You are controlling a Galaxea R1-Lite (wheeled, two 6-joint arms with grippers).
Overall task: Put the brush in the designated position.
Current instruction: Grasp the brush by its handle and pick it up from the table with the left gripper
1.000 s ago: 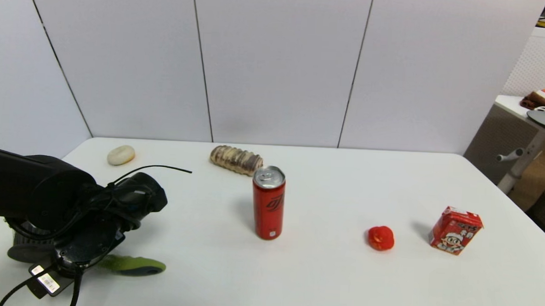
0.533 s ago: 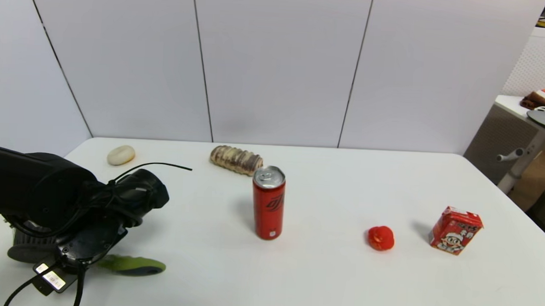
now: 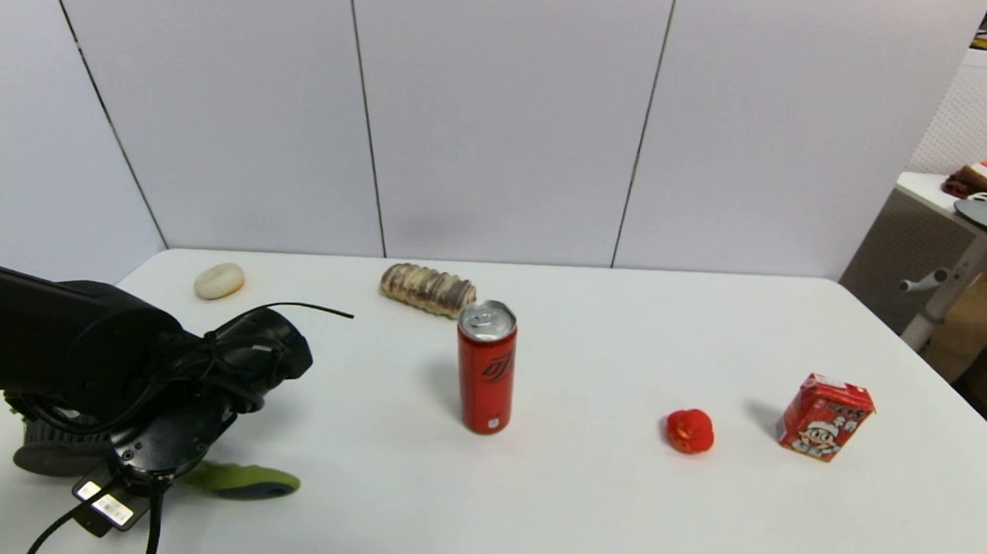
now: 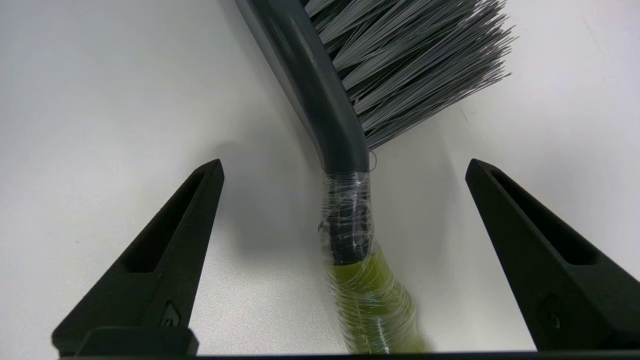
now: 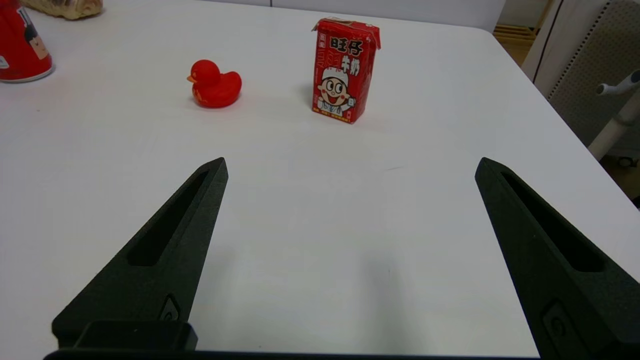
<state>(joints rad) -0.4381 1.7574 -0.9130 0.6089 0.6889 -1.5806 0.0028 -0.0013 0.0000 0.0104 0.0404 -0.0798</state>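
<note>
The brush (image 4: 345, 150) lies flat on the white table (image 3: 584, 497) near its front left corner, largely hidden in the head view beneath the left arm; only the lime-green handle end (image 3: 243, 478) projects toward the table's centre. The left gripper (image 4: 344, 170) hovers directly over the neck of the brush, its jaws wide apart with one finger on each side and neither touching it. The neck and upper handle are wound in clear film, which will probably make the surface smoother and more slippery than bare plastic. The brush appears light and its plastic body stiff, so it should lift as one rigid piece; the long bristles (image 4: 415, 65) are soft and splay sideways, offer no firm hold, and should not be clamped. The recommended grip is across the narrow wrapped neck or the green handle just behind it, closing squarely so that the round section does not roll out. Because the head end is the bulkier part, a hold far down the handle may let it droop. The right gripper (image 5: 350, 165), also spread open and empty, is parked over the right side of the table, near the front edge.
</note>
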